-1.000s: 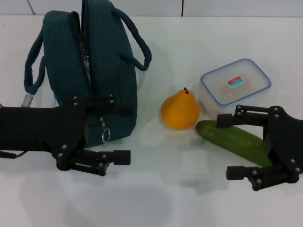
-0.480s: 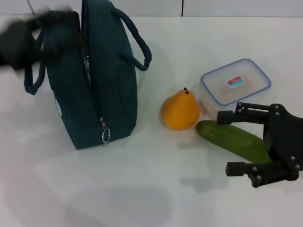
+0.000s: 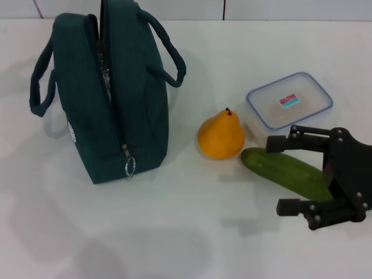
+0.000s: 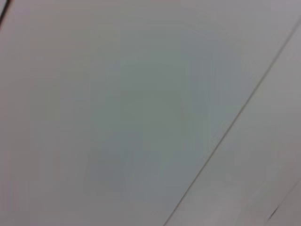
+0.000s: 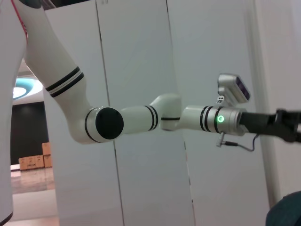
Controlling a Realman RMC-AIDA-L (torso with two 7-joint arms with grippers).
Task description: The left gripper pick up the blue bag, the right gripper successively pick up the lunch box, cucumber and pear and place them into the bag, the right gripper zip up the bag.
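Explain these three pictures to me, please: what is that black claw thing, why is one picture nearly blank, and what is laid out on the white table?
The black claw is the right gripper, one of the robot's two hands, open, holding nothing, beside the cucumber. The table picture comes from a camera on the robot's head, looking down. On the white table stand a blue bag, unzipped at the top, a pear and a lunch box with its lid on. The other two pictures come from cameras on the wrists. The left wrist one is nearly blank because it faces a plain pale surface. The right wrist one looks sideways at the robot's white left arm, raised; its gripper's fingers are not visible.
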